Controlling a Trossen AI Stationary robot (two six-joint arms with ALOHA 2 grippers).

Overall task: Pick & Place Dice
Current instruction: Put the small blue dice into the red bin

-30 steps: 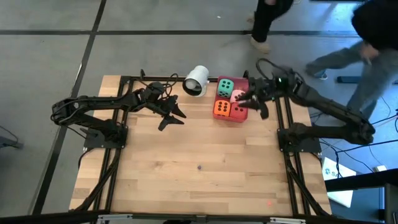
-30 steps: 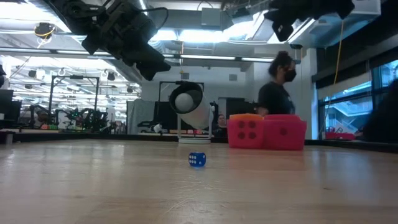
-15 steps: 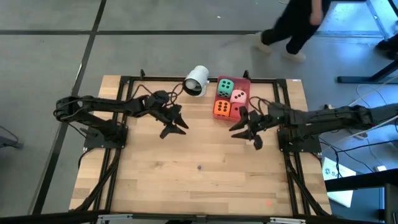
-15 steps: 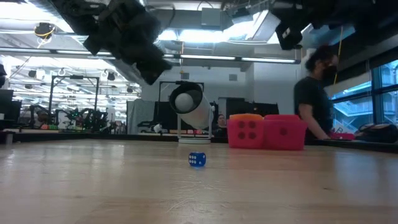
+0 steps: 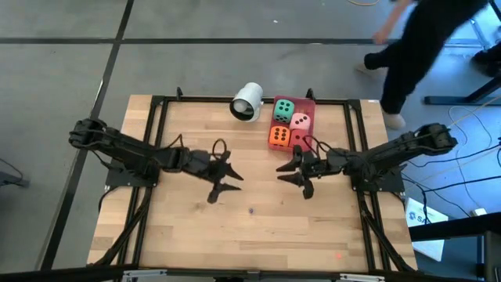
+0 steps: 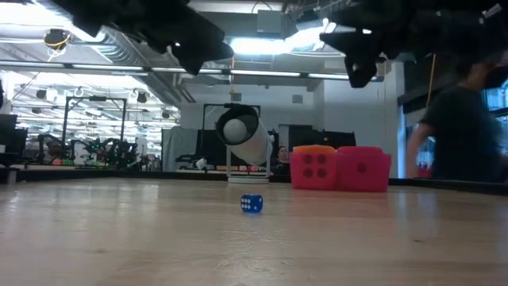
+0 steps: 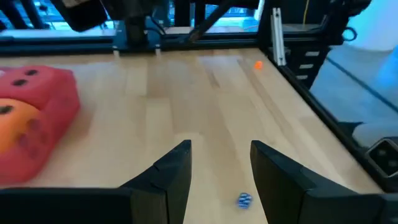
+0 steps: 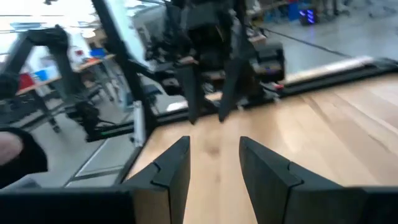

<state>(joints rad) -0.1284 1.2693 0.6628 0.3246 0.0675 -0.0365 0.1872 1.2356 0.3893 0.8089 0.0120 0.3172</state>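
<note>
Four dice sit close together on a red tray (image 5: pixel 308 102) at the table's far side: green (image 5: pixel 283 110), pink (image 5: pixel 300 121), orange (image 5: pixel 277 138) and red (image 5: pixel 297 142). The left wrist view shows the orange die (image 7: pixel 15 134) and the red die (image 7: pixel 46 93) side by side. A tiny blue die (image 5: pixel 250 210) lies on the bare wood near the middle. My left gripper (image 5: pixel 225 188) hovers open left of centre. My right gripper (image 5: pixel 291 180) hovers open right of centre, just on the near side of the tray. Each faces the other, with nothing between its fingers.
A white lamp stands left of the tray. A black frame (image 5: pixel 156 102) borders the table. A small orange speck (image 7: pixel 258 63) lies near the right rail. A person (image 5: pixel 423 47) walks beyond the far right corner.
My right gripper has come away from above the dice, moving down and toward the near edge and the table's middle. My left gripper has swung toward the near edge and the middle. The dice, lamp and blue die have stayed put. A person has walked past behind the table.
</note>
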